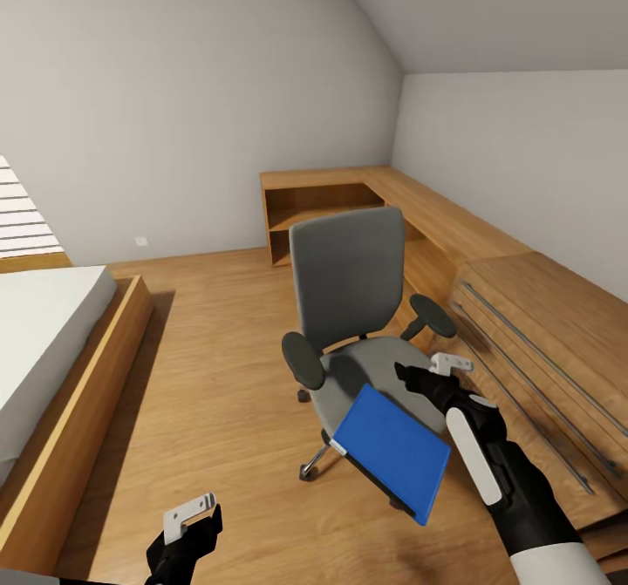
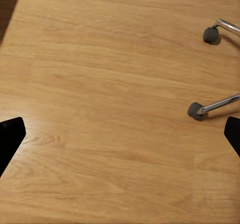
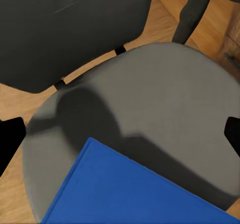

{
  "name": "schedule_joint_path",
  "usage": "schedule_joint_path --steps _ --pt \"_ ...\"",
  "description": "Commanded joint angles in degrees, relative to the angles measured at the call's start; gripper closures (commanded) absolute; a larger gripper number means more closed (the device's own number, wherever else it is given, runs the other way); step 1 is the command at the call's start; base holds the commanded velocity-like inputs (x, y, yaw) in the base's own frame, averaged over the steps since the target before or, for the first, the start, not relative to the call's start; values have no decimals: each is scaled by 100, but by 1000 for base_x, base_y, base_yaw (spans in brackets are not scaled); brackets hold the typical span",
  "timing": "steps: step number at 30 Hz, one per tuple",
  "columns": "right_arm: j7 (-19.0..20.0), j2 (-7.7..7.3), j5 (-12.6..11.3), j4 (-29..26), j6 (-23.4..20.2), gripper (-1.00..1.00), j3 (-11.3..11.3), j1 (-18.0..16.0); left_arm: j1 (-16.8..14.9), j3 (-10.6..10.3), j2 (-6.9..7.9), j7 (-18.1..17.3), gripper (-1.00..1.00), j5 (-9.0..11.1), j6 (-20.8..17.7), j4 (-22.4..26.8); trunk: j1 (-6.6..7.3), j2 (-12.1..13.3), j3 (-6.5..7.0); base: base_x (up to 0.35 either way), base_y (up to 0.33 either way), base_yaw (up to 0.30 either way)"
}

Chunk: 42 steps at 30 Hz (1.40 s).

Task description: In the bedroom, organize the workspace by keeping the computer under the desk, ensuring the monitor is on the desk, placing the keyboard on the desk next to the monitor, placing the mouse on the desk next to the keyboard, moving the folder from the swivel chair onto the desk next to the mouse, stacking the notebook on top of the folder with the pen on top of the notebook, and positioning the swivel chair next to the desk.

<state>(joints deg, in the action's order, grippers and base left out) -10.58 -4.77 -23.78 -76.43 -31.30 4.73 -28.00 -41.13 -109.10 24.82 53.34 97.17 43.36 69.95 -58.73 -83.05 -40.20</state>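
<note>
The swivel chair stands mid-room with its grey back to the far corner. A bright blue folder lies tilted on the front of its seat and overhangs the edge; in the right wrist view the folder covers the near part of the seat. My right gripper hovers open over the seat's right side, just behind the folder and not touching it; the right gripper has its fingertips wide apart. My left gripper is open and low over bare floor, and the left gripper sees two chair castors.
A bed with a wooden frame lies at the left. A light-wood dresser with long bar handles stands close on the right, and a low wooden shelf unit runs along the far walls. Open wood floor lies between bed and chair.
</note>
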Motion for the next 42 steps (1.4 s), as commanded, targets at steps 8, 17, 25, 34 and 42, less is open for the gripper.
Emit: schedule_joint_path --steps 8,17,25,34,42 --pt "-58 -15 -153 -39 -11 -100 10 -4 -9 -23 -3 2 -100 13 15 -222 0 -3 8 -36 119 -96" --pt "-58 -15 -153 -39 1 -100 10 -4 -9 -23 -4 1 -100 13 15 -227 0 -3 45 -177 293 -262" --pt "-58 -15 -151 -39 -5 -100 11 -4 -9 -23 -4 5 -100 13 15 -228 0 -3 54 -239 242 -134" --pt "-12 -24 -268 56 29 -100 -5 -4 -9 -15 12 16 -100 21 15 -234 0 -3 54 -261 144 -3" --pt "-17 -34 -626 68 47 -100 -8 -4 -9 -16 14 22 -100 22 15 -268 0 -3 54 -35 7 0"
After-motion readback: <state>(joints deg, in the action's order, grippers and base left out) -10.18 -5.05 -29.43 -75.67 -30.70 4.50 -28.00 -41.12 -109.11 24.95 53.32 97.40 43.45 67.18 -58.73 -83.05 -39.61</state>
